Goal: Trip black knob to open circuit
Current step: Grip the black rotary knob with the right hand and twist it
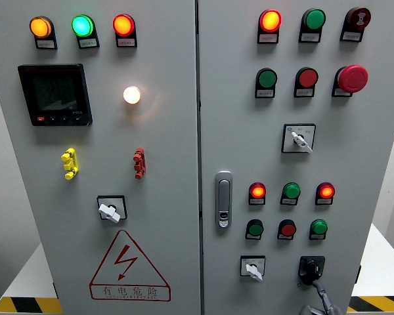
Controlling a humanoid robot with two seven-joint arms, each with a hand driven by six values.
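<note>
At the bottom edge, right of centre, we see our right robot hand point(320, 300) rising into view, one grey finger point(324, 295) reaching up to just under the black knob point(311, 268); we cannot tell whether the fingers are apart or together. The knob sits low on the right cabinet door point(374, 164), near that door's right edge, with bare grey panel around it. Left of it is a white selector switch point(253, 268). Above are rows of small red and green lamps point(291, 191), and beyond them a red mushroom button point(352, 78).
</note>
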